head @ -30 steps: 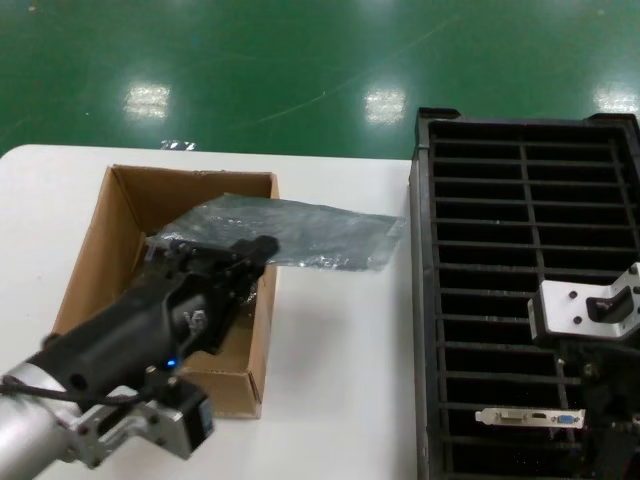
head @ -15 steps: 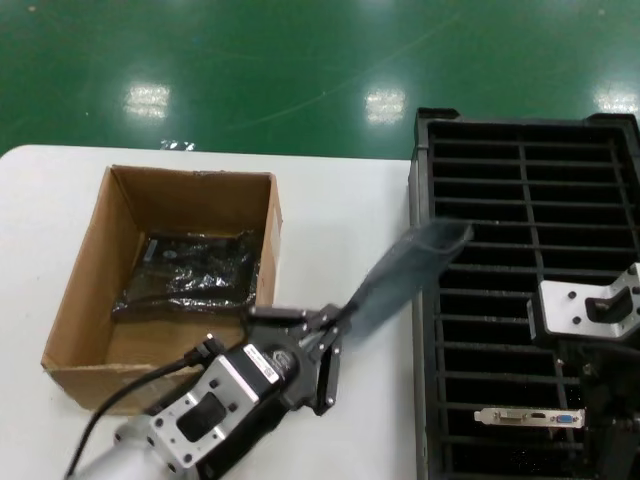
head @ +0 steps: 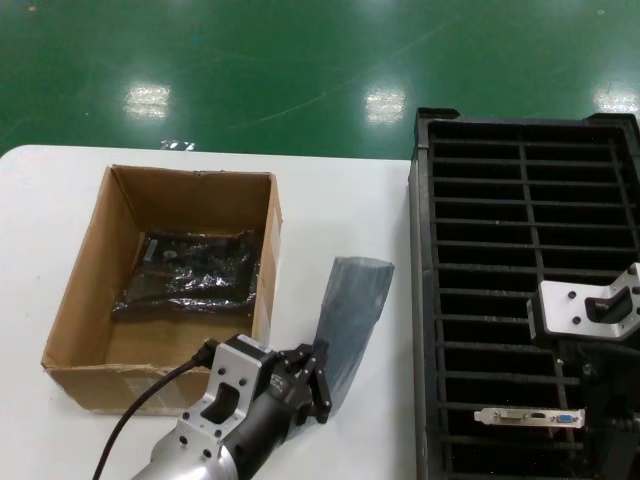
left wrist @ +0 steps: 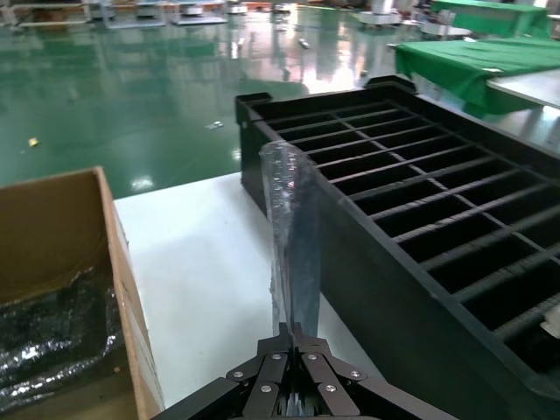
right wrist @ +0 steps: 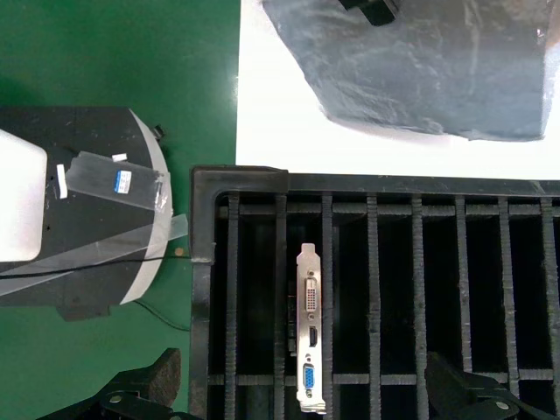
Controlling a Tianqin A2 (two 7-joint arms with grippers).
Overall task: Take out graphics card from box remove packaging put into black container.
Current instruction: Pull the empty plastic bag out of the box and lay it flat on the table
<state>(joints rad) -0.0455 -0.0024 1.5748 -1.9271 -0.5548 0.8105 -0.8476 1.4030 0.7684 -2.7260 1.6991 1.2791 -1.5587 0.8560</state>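
My left gripper is shut on the lower edge of the packaging, an empty grey-blue plastic bag. The bag stands upright over the table between the box and the black container. The left wrist view shows the jaws pinched on the bag. The graphics card stands in a near slot of the container, its silver bracket up. My right gripper is open above the card, not touching it.
A glossy bag with a dark board inside lies in the box. The white table shows between the box and the container. The right arm's silver bracket hangs over the container. The robot's base stands on the green floor.
My left gripper has drawn back from over the box toward the table's near edge with the bag. The bag swung off the container's rim and now stands upright. The right arm has not moved.
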